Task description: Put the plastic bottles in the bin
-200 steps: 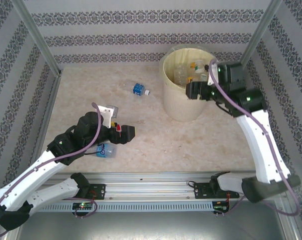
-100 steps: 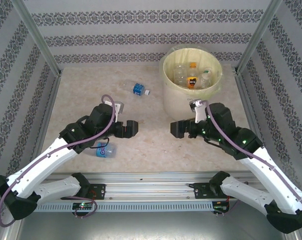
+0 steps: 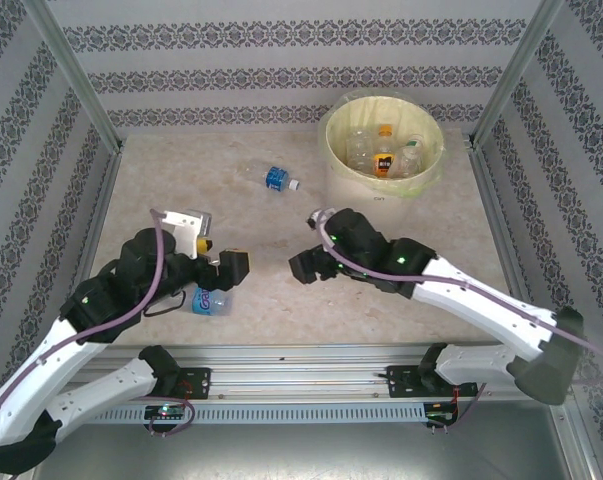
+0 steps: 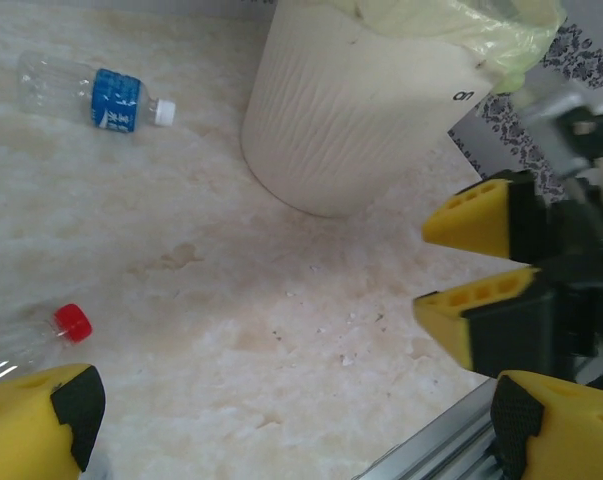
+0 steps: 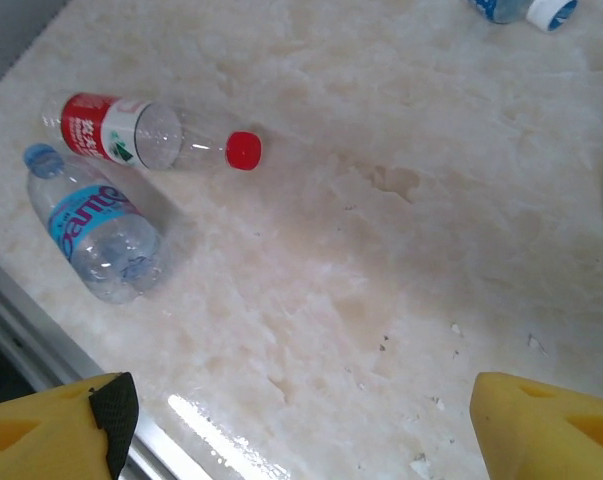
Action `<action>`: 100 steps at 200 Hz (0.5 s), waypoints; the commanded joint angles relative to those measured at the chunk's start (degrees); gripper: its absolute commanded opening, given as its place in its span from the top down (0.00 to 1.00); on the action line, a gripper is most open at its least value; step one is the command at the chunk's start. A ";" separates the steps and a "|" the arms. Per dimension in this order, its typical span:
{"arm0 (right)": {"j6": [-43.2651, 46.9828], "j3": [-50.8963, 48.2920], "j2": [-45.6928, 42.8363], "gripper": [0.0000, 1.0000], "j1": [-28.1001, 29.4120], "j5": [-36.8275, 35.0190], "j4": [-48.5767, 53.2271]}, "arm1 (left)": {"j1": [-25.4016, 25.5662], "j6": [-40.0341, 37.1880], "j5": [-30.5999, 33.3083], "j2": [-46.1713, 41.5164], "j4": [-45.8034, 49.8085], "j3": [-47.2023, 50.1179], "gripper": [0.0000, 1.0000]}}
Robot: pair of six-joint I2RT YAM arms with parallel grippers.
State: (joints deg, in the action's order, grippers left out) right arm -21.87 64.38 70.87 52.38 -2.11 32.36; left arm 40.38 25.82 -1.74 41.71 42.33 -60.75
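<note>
Now right fingers (image 5: 551, 420) have left the bin (image 4: 351, 110).

Your bin (image 3: 339, 178) sits at the back right of the bench (image 3: 281, 228), with a few bottles (image 3: 383, 160) inside. A blue bottle (image 3: 278, 179) lies left of it. A front bottle (image 3: 211, 300) lies just beside your left gripper (image 3: 232, 268). Your right gripper (image 3: 302, 268) faces it, a little apart.
</note>
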 commanded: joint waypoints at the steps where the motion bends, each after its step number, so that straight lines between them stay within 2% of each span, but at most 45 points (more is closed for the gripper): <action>1: 2.02 4.20 2.54 0.14 0.70 -2.59 -2.89 | -0.57 0.13 5.86 -0.02 4.63 0.71 0.00; 16: 1.09 3.88 2.24 0.14 0.65 -2.46 -3.94 | -0.72 2.22 9.91 2.12 5.86 0.36 0.00; 29: 0.47 3.62 1.35 0.12 0.63 -2.63 -3.71 | -1.60 3.41 10.50 5.38 5.81 -0.59 0.00; 66: -0.50 2.65 -1.79 0.09 0.71 -2.09 -2.50 | -9.21 5.20 3.33 20.47 4.37 -7.05 0.00; 100: -1.72 0.47 -5.44 0.04 0.71 -2.39 -2.26 | -16.54 13.93 -2.51 32.78 -0.37 -13.00 0.00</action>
State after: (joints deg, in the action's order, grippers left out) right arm -21.96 66.26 68.66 52.66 -3.22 29.98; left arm 27.90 31.64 0.99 68.86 45.17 -68.93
